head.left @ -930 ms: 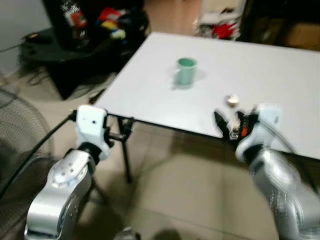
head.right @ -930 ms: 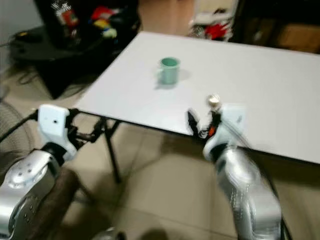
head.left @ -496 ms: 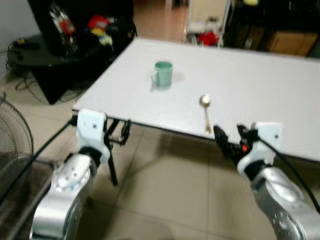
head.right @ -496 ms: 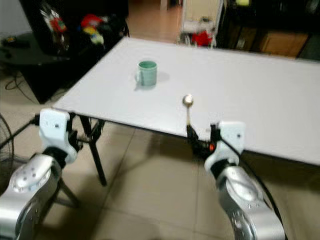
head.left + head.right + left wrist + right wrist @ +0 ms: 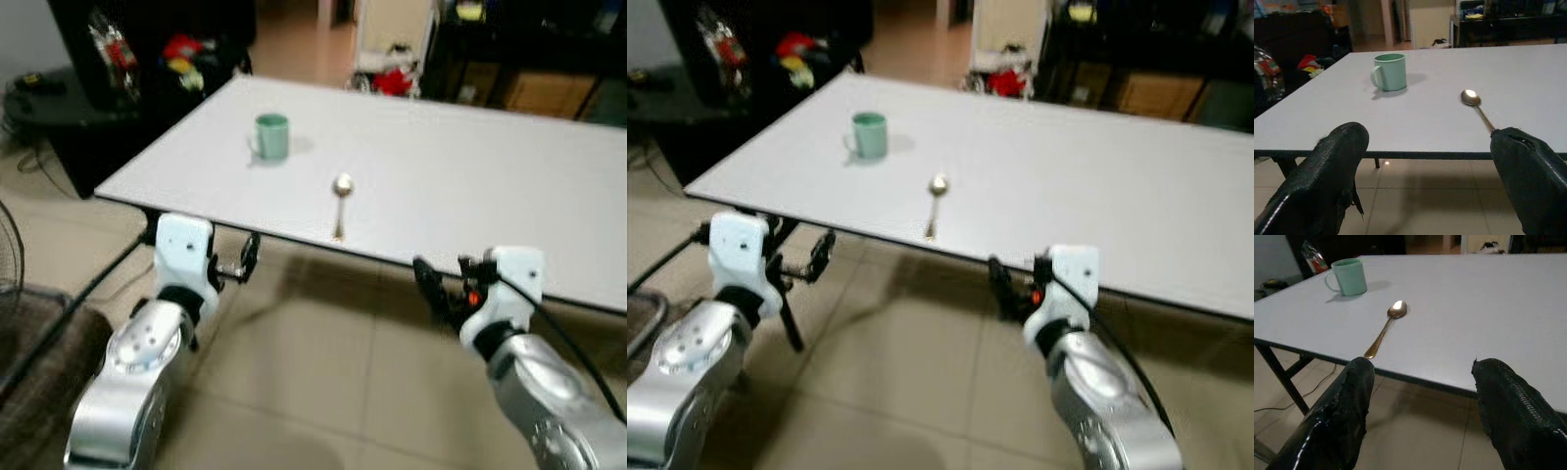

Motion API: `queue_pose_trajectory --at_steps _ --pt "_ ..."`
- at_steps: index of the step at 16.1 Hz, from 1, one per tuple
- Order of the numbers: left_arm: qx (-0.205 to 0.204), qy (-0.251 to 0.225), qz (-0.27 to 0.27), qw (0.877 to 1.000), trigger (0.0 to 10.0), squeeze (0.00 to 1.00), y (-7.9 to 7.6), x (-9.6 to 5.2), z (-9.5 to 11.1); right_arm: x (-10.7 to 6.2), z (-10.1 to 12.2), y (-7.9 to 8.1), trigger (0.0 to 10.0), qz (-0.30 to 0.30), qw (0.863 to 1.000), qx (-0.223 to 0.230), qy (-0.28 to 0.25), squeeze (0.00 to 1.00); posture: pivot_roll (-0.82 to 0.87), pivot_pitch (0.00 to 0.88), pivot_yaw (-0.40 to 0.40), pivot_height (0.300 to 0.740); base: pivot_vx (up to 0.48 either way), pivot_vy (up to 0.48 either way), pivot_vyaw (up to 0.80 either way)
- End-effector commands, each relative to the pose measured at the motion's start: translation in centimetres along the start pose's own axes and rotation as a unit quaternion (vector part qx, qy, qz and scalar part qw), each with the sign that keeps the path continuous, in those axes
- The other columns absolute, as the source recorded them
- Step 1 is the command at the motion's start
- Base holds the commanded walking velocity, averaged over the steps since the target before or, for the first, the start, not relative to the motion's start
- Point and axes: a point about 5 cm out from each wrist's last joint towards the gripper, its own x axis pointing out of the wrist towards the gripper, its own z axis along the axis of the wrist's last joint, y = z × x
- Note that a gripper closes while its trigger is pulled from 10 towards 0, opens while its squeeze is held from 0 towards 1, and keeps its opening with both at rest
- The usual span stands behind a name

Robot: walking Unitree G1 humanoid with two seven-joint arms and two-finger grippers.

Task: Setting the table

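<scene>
White table [image 5: 470, 166] carries a spoon [image 5: 340, 204] near its front edge, handle toward the robot, with a green mug [image 5: 271, 137] farther back to the left. Below that edge hang both grippers, left [image 5: 1425, 161] and right [image 5: 1422, 396], fingers spread wide and empty, over tiled floor [image 5: 323, 382].

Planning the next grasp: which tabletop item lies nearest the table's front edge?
The spoon; its handle tip nearly reaches the edge, while the green mug stands farther back.
</scene>
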Motion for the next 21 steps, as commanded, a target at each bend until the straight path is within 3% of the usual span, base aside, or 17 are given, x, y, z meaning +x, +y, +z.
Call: queue_pose_trajectory --at_steps 1,3,11,19,21 --pt "-0.002 -0.007 -0.015 1.0 10.0 0.0 -0.51 0.17 0.3 -0.09 -0.01 -0.45 10.0 -0.014 1.0 -0.005 0.002 0.0 0.07 0.0 0.044 0.74 0.0 0.0 0.0" --pt "-0.007 0.004 -0.018 1.0 10.0 0.0 -0.62 0.17 0.14 -0.15 -0.1 -0.58 10.0 -0.017 0.999 -0.032 0.007 0.0 0.07 0.0 0.048 0.74 0.0 0.0 0.0" --pt "0.006 0.01 -0.032 0.999 10.0 0.0 -0.88 0.14 0.02 0.11 0.23 -0.18 10.0 -0.009 0.999 -0.031 0.003 0.0 0.07 0.0 0.05 0.74 0.0 0.0 0.8" --pt "-0.01 0.004 -0.019 1.0 10.0 0.0 -0.74 0.07 0.14 0.63 0.37 0.04 10.0 0.004 0.999 -0.04 0.005 0.0 0.08 0.0 0.038 0.74 0.0 0.0 0.8" --pt "-0.009 0.004 -0.01 1.0 10.0 0.0 -0.56 0.15 0.25 0.78 0.42 0.08 10.0 0.009 0.999 -0.043 0.006 0.0 0.08 0.0 0.034 0.74 0.0 -0.48 0.8"
